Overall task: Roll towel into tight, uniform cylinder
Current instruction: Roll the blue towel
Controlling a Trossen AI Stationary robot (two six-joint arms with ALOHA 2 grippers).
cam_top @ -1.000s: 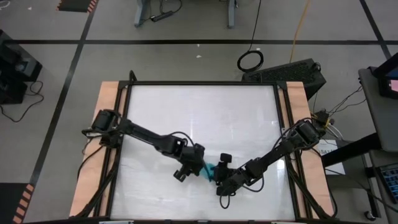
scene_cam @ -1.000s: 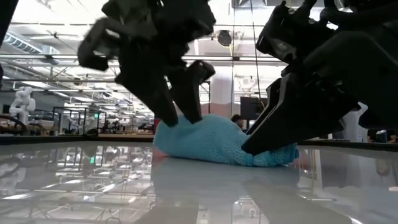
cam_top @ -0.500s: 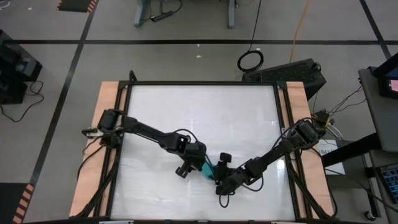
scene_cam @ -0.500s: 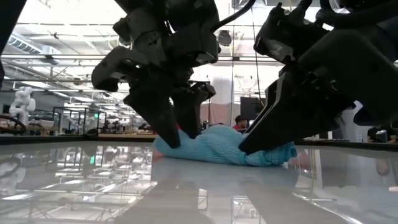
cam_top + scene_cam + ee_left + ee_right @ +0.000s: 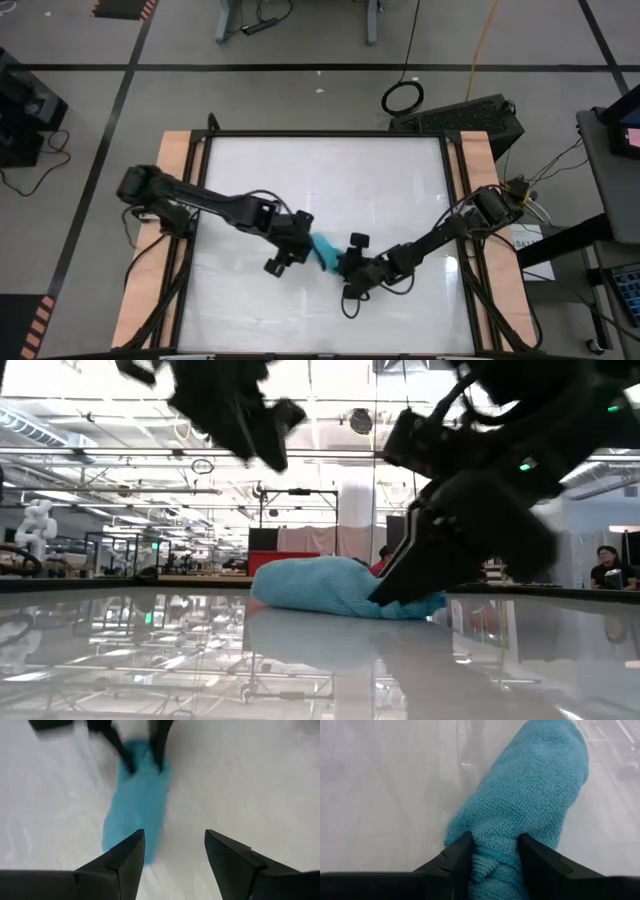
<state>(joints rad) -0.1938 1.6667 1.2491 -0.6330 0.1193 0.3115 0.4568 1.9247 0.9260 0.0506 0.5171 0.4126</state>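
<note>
No brand names, labels or readable writing anywhere that I can make out. The small turquoise-blue terry towel [image 5: 326,252] is bunched into a short fat roll on the white glossy tabletop [image 5: 330,180], sitting a bit below the centre of the high view, in the lower middle of the table. Its long axis runs diagonally there, from upper left down to lower right, with the lower-right end at the right arm. In the low view the towel [image 5: 335,587] looks like a rounded lump lying flat on the shiny surface, thicker on the left and tapering off to the right. The right gripper [image 5: 492,851] is clenched on that end of the roll, both dark fingers squeezing the cloth [image 5: 530,800] between them, and the rest of it stretches away from the fingers. In the low view the right gripper [image 5: 405,582] comes down at a slant onto the towel's right end. The left gripper [image 5: 174,851] has let go: fingers spread wide with nothing between them, lifted clear of the roll, hovering just over its upper-left end. From its wrist camera the towel [image 5: 134,805] points straight away from the left fingers toward the right arm's pair pinching the far end.
</note>
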